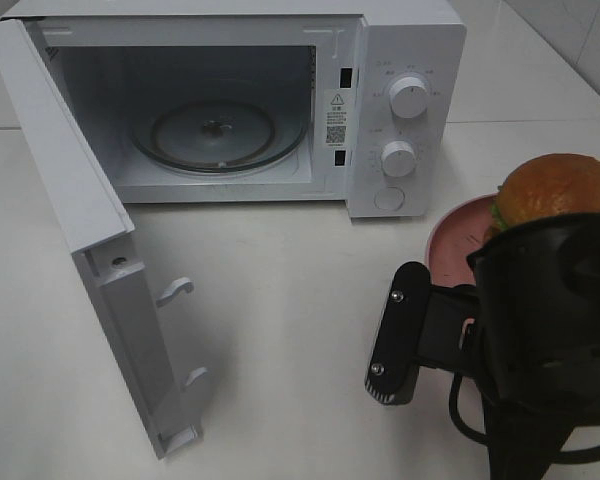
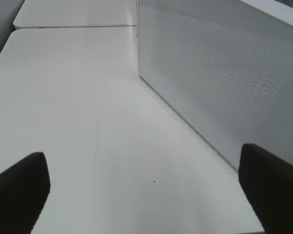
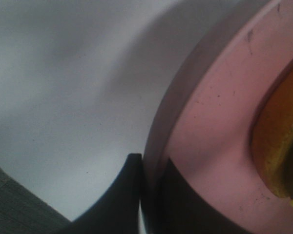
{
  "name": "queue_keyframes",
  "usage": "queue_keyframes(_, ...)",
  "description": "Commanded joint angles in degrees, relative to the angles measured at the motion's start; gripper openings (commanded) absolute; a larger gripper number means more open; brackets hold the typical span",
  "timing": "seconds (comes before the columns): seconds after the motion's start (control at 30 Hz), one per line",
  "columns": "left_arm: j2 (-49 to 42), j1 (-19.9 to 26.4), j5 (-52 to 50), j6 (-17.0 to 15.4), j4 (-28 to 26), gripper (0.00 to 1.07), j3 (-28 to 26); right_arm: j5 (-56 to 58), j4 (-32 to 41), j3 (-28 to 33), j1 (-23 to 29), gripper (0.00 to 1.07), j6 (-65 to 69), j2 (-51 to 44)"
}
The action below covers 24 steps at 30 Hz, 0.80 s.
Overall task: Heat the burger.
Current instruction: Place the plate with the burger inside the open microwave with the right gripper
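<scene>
Right jaws tight on pink plate (image 3: 205, 126) rim, burger (image 1: 560, 190) aboard; bare table (image 1: 280, 300) alongside

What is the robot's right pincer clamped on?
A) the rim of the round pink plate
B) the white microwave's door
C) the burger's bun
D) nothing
A: in the right wrist view the right pincer is shut on the rim of the round pink plate, with the glossy orange-brown burger lying further in.

The burger (image 1: 558, 190) bun looks shiny. The pink plate (image 3: 210, 126) is smooth. The round tray (image 1: 180, 130) is clear glass.
</scene>
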Motion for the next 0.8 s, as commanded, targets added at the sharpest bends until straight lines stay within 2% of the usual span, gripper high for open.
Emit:
queue_keyframes(0.03,-0.06,-0.11,-0.11,-0.17,-0.23,1.00,0.17,2.06,-4.87,0.00,1.20,0.00,-1.83,-0.46)
queue_keyframes(0.17,-0.06,-0.11,-0.11,-0.17,-0.23,1.00,0.17,0.23,-6.88,0.00,2.29,0.00,-4.98,-0.46)
queue_keyframes(0.63,-0.06,-0.11,-0.11,-0.17,-0.23,1.00,0.17,-7.10,-6.99,0.00,2.29,0.00,-14.78,-0.46)
queue_keyframes(0.8,-0.06,-0.11,-0.11,-0.17,-0.23,1.00,0.17,-10.54,-10.26,0.00,2.29,0.00,-19.54,-0.46)
